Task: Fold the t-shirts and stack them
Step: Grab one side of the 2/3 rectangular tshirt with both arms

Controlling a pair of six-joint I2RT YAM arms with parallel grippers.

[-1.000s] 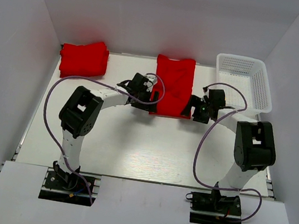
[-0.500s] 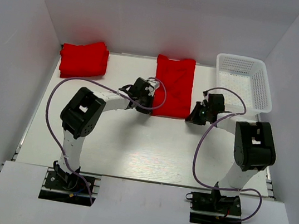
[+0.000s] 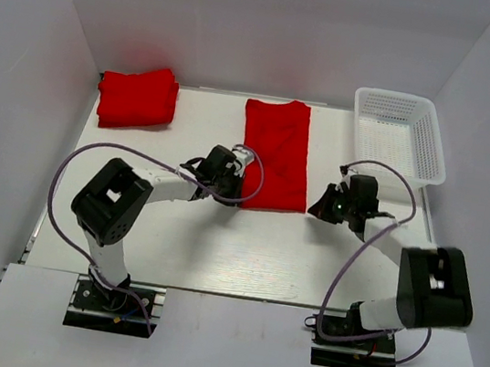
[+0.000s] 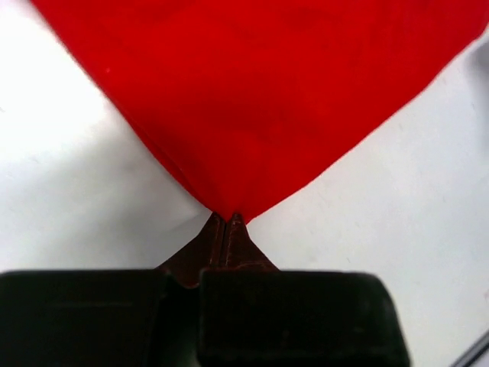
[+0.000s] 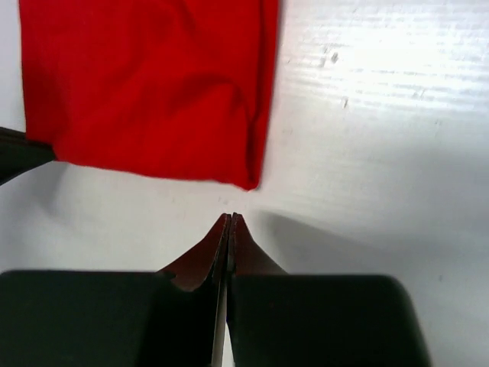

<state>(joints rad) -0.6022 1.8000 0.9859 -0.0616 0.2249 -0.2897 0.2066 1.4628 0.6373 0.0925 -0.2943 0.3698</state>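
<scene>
Clamps left jaws on t-shirt [image 3: 275, 154] at near-left corner; holds right jaws together off near-right corner; open tabletop [image 3: 217, 244] nearer, basket [image 3: 436, 147] far-right.

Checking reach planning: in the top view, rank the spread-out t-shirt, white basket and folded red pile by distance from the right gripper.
From the right gripper:
1. Spread-out t-shirt, just to its left, near corner close by.
2. White basket, beyond it at the far right.
3. Folded red pile, far-left corner.
</scene>
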